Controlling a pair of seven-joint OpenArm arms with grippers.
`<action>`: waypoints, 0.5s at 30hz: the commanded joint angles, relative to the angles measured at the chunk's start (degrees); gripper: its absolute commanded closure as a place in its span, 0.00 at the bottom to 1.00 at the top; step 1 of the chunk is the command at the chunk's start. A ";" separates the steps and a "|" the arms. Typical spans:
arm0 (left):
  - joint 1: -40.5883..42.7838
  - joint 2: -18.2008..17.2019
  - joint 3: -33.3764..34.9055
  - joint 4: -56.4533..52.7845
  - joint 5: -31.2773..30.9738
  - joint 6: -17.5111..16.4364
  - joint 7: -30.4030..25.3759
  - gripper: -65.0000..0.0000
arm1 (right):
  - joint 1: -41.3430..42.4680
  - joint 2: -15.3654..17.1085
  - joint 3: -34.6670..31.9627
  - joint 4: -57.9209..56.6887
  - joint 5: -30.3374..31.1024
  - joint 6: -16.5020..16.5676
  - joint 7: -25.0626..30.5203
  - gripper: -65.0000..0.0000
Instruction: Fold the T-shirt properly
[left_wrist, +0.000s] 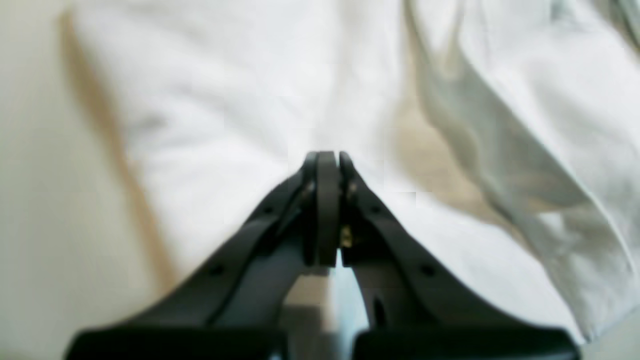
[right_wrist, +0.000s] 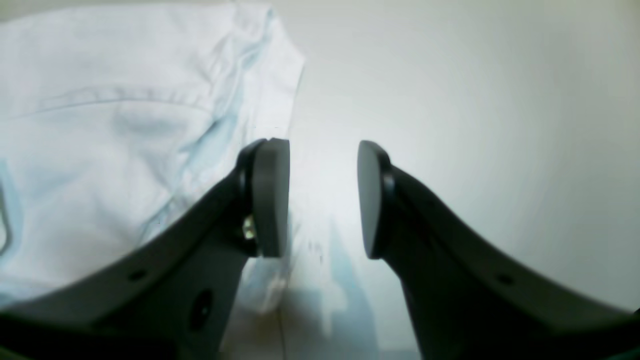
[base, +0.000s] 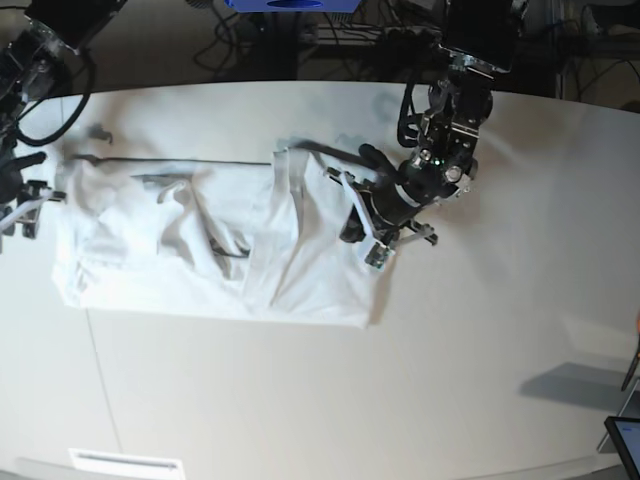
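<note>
The white T-shirt (base: 200, 250) lies spread and partly folded across the left half of the white tabletop (base: 480, 330). My left gripper (base: 350, 222) hovers over the shirt's right end. Seen from the left wrist, this gripper (left_wrist: 327, 156) is shut, its pads pressed together above the white cloth (left_wrist: 225, 100), and I see nothing pinched between them. A raised fold of cloth (left_wrist: 500, 150) lies to its right. My right gripper (right_wrist: 320, 146) stands open with nothing between its fingers, just beside the shirt's hemmed edge (right_wrist: 125, 125). In the base view it (base: 28, 200) sits at the shirt's left end.
Cables and dark equipment (base: 400, 30) crowd the table's far edge. A tablet corner (base: 625, 440) shows at the bottom right. A thin seam (base: 95, 350) crosses the tabletop on the left, and a white label (base: 125, 463) lies at the front edge.
</note>
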 joint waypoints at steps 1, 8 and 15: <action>-1.28 0.10 -1.99 2.59 -0.20 0.25 -1.68 1.00 | 1.72 1.04 1.42 0.00 1.89 1.30 -0.33 0.66; -0.49 -1.48 -16.67 6.19 -0.38 0.25 1.05 0.90 | 8.05 2.09 8.19 -4.75 6.81 9.35 -12.73 0.66; -0.84 -2.18 -27.40 3.99 -0.64 -4.59 6.94 0.41 | 9.72 5.26 8.36 -11.96 14.02 9.35 -16.60 0.66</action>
